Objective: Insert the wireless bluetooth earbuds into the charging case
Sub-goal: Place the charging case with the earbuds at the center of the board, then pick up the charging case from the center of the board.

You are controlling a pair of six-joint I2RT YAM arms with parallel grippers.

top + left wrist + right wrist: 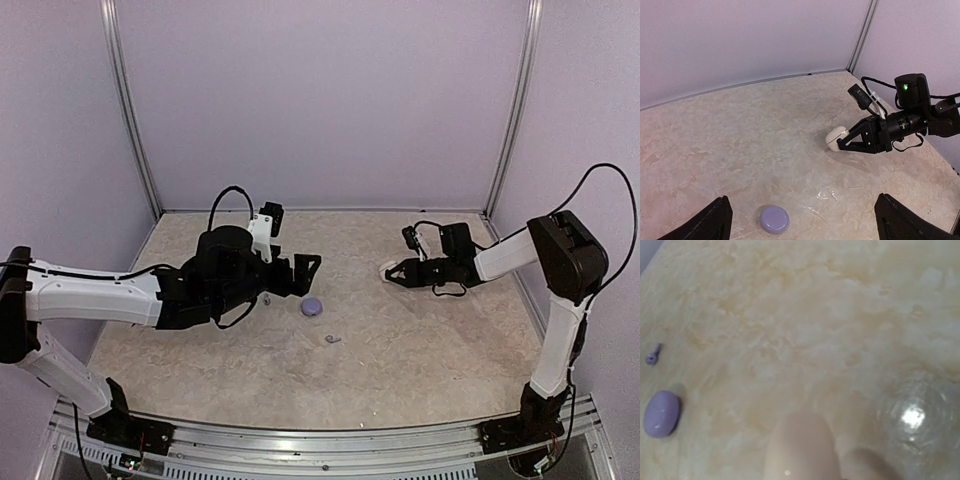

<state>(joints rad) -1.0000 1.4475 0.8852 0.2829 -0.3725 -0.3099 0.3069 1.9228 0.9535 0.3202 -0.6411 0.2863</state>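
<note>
Bench [430, 350]: beige marbled top, stone-look, mostly matt. A glossy, crinkled clear patch [912, 417] at the lower right of the right wrist view throws glare.
Lilac case [774, 219]: smooth plastic, satin.
White case [836, 136]: smooth plastic, glossy.
Right tool [840, 144]: black plastic, matt.
Base rail [320, 442] and corner posts [128, 120]: bare metal, brushed.
Walls [320, 100]: matt lilac.
</note>
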